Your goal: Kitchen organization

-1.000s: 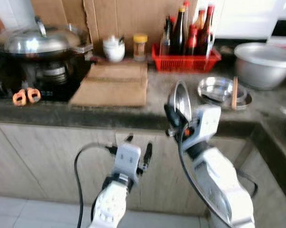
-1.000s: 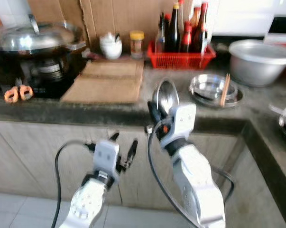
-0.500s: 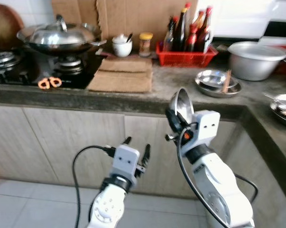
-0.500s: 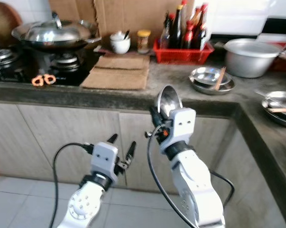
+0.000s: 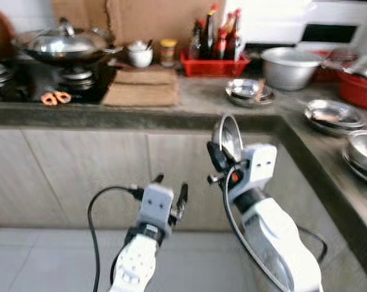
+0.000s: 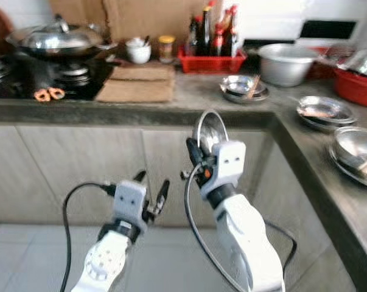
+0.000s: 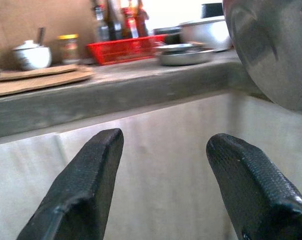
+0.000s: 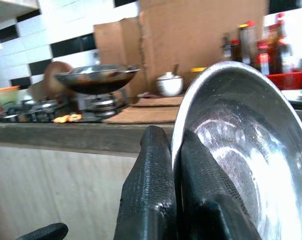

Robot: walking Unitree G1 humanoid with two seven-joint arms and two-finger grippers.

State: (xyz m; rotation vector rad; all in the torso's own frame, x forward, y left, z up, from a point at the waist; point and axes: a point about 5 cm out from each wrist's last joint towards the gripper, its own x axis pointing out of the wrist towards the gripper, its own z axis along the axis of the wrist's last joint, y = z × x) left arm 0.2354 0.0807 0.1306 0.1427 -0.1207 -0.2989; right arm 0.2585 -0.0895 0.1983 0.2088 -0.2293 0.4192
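A shiny steel plate (image 5: 227, 137) stands on edge in mid-air, in front of the grey stone countertop (image 5: 195, 109) and above the level of its front lip. The right gripper (image 5: 218, 153) holds it by the rim, its two black fingers (image 8: 148, 190) pressed together with the plate's edge pinched between them. The plate's hollow side faces the robot's right.

The left gripper (image 5: 170, 190) is lower and to the left, in front of the pale wood-grain cabinet doors (image 5: 80, 176). Its fingers (image 7: 85, 185) are spread wide and hold nothing.

On the countertop beyond, near the corner, a small stack of steel dishes (image 5: 249, 91) has a wooden stick lying across it. Behind that is a large metal bowl (image 5: 290, 66), and to its left a red basket (image 5: 213, 62) of dark sauce bottles. Further left come a yellow-lidded jar (image 5: 167, 52), a white pot (image 5: 139, 56), and flat brown cardboard (image 5: 142, 91) lying on the counter. At the far left a lidded wok (image 5: 64, 45) sits on a gas stove, with orange-handled scissors (image 5: 55, 97) in front of it. Along the right-hand run of the counter are more steel plates (image 5: 329, 114) and a red bowl (image 5: 358, 88).
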